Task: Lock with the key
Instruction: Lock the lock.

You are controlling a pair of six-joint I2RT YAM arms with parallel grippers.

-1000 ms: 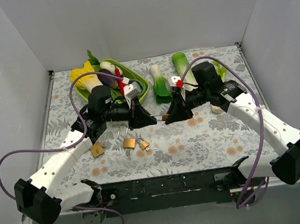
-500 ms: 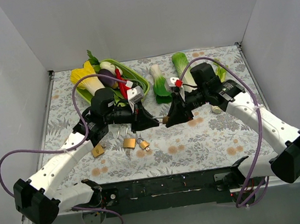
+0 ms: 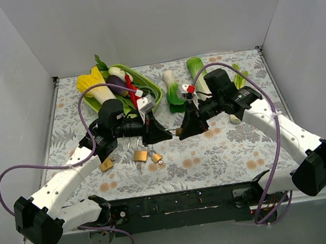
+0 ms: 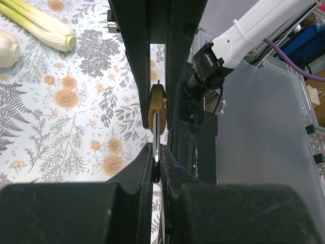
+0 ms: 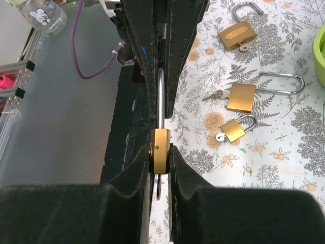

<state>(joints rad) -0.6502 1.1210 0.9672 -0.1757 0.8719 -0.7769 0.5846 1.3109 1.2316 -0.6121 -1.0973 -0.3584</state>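
Brass padlock sits clamped in the right gripper, its shackle pinched by the left gripper.

**Two claws share one brass padlock**

The right claw pinches the body of a brass padlock from both sides. Its steel shackle runs straight up between the closed dark fingers of the left claw. A key pokes out beneath the body. Near the floral surface's edge lie an open padlock, a long-shackled padlock and a small padlock.
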